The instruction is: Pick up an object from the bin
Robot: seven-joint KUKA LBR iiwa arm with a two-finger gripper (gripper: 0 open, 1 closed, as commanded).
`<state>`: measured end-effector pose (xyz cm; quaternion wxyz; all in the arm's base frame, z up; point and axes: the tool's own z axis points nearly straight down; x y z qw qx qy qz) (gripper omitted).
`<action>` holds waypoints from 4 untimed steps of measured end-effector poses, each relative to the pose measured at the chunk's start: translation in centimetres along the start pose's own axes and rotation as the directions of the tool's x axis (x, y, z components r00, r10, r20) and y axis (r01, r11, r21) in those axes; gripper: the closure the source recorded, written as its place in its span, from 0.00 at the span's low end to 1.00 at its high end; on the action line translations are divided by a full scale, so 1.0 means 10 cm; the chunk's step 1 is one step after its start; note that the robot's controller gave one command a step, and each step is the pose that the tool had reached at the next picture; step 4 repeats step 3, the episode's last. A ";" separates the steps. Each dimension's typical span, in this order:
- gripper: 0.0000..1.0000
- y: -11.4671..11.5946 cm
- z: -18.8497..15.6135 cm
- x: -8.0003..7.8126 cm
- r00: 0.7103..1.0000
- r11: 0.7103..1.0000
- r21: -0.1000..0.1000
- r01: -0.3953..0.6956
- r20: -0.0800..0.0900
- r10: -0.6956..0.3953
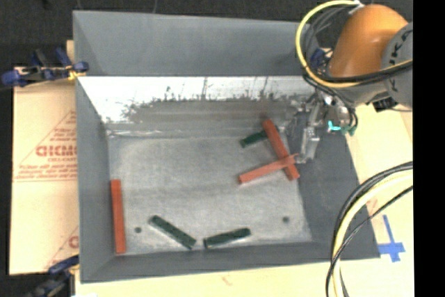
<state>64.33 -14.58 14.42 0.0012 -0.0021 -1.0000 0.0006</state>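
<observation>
— What lay nearest in the bin (188, 45)?

— Two green sticks on the floor by the near wall. The left green stick (174, 232) slanted, and the right green stick (226, 238) lay almost level. Their ends were near each other but apart.

— And the red ones?

— Three in all. The lone red stick (117, 216) lay along the foot of the left wall, running from near to far, well apart from the rest. Farther back and to the right, two lay crossed: the flatter red stick (264, 173) and the steep red stick (277, 144). They met close to the right wall, and I could not tell which was on top.

— So only two green?

— No, three. The far green stick (252, 140) lay just left of the steep red stick, its right end touching it or nearly so.

— Where was the gripper (308, 141)?

— Low in the far right part of the bin, just right of the steep red stick and a little beyond the crossing. Whether it was open or closed I could not tell. The orange cover (363, 38) on the arm stood beyond it, over the right rim.
</observation>
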 end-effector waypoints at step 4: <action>1.00 0.05 -0.83 0.16 0.985 0.985 0.001 -0.173 0.016 0.173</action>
